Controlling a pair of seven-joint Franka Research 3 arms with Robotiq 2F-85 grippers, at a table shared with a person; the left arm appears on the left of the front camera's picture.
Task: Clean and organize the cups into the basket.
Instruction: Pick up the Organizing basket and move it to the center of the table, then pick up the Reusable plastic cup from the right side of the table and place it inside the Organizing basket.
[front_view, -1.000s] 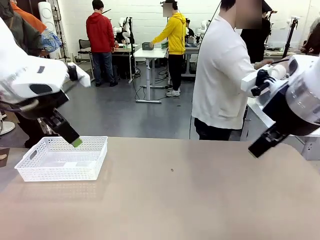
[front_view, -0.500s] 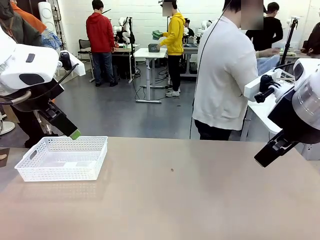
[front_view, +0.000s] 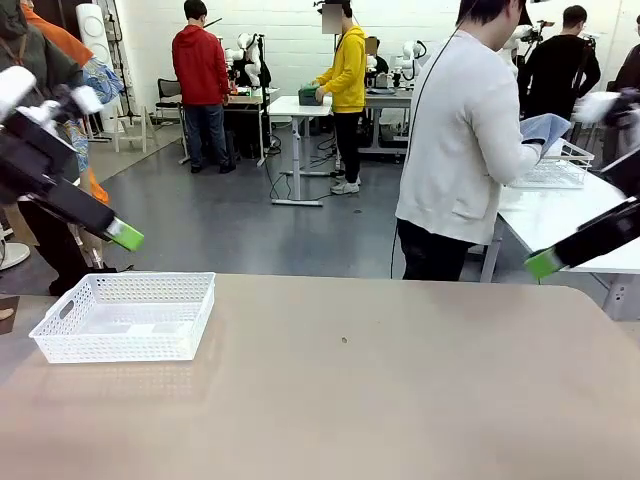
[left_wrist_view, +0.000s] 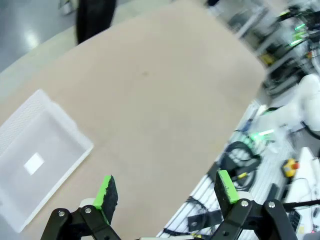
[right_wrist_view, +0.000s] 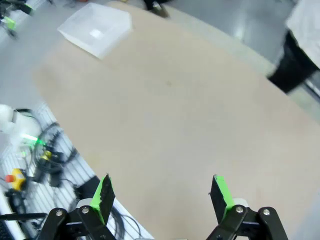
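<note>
The job looks like it is just starting. The white basket (front_view: 110, 347) sits at 9 o'clock on the worktop (front_view: 380, 400), and it is empty inside. The left end effector (left_wrist_view: 165, 190) is wide and holds nothing. The right end effector (right_wrist_view: 162, 192) is wide too, with nothing in it. The person (front_view: 465, 150) stands at 1 o'clock, turned to a side table, holding what may be a blue cloth (front_view: 545, 128); it is too small to be sure. I think the next move needs cups on the worktop. Then one arm must reach down, squeeze a cup and carry it to 9 o'clock. A second ago both arms hung lower and closer in, the left one over the basket's far rim. Now they are up and out, at 9 and 3 o'clock. The basket has stayed put
</note>
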